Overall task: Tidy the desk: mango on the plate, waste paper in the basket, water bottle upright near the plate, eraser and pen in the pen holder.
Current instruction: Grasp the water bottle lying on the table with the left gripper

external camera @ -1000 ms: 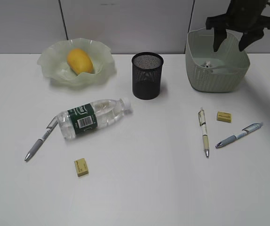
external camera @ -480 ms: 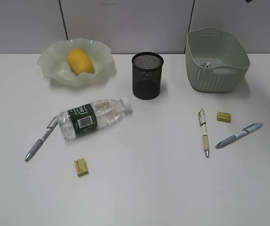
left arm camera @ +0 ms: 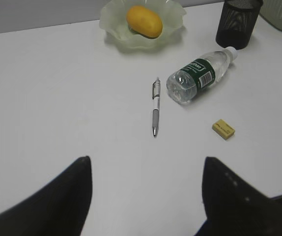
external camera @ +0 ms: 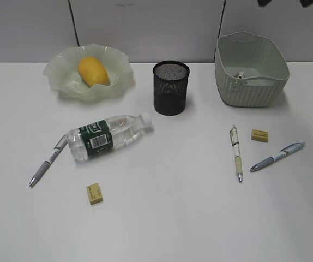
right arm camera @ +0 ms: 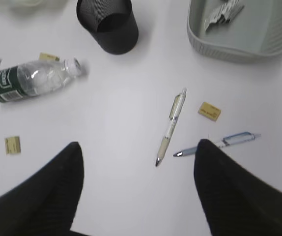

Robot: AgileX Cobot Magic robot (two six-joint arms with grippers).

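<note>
Gone from above the basket (external camera: 252,68) since the earlier exterior frame: right hand (right arm camera: 137,196), now high over the counter (external camera: 167,218), jaws spread, empty. Objects unshifted.

Done, by position: mango (external camera: 92,70) on the plate (external camera: 58,73), far left; waste paper (right arm camera: 222,12) inside the basket, far right.

Outstanding: water bottle (external camera: 107,136) lying on its side, left of centre, cap toward the pen holder (external camera: 171,87). Pen holder at far centre, seemingly empty. Three pens loose: silver pen (external camera: 47,162) beside the bottle's base; cream pen (external camera: 236,153) and blue pen (external camera: 277,156) near right. Two erasers loose: one (external camera: 95,193) near left, one (external camera: 259,135) beside the cream pen.

Left hand (left arm camera: 146,196) released, empty, hovering at the near edge.

Step in hand, judged: between placements. Next likely: right hand down onto cream pen or nearby eraser, then carry to the pen holder.
</note>
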